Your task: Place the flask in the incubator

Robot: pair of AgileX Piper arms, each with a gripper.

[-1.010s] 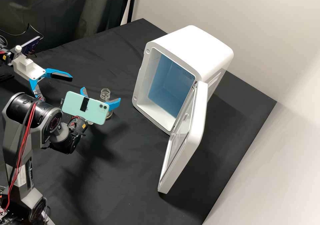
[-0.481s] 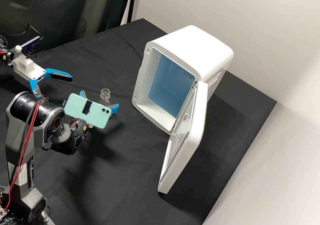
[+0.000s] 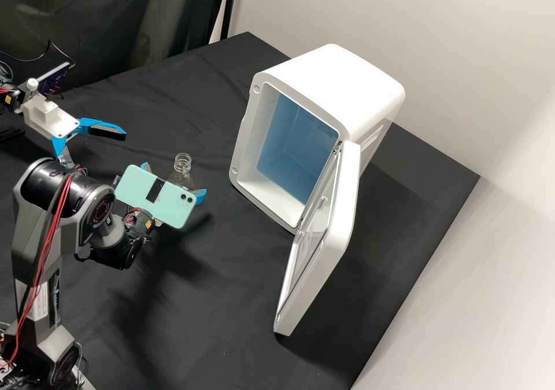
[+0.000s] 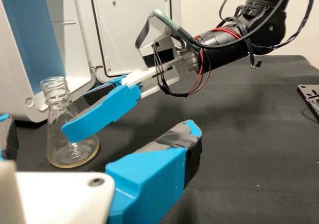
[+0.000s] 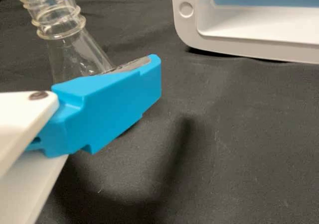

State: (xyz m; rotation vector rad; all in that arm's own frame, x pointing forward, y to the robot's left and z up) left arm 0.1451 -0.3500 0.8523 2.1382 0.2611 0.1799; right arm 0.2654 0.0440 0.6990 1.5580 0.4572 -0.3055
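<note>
Flask [image 3: 182, 163], glass, likely light, slick and breakable: standing upright on bench [image 3: 231, 274] near open incubator [image 3: 347, 89], sitting between parted fingers [image 5: 114, 92] of right gripper [image 3: 173, 180], calling for gentle hold on lower cone.

High view down over bench [image 3: 191, 297]; wrist views low, close, seemingly opposed, sharing the flask [image 4: 54, 102]

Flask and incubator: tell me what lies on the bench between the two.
The stretch is bare: just black bench between the flask and the open front of the incubator. The high view and the right wrist view both show it.
</note>
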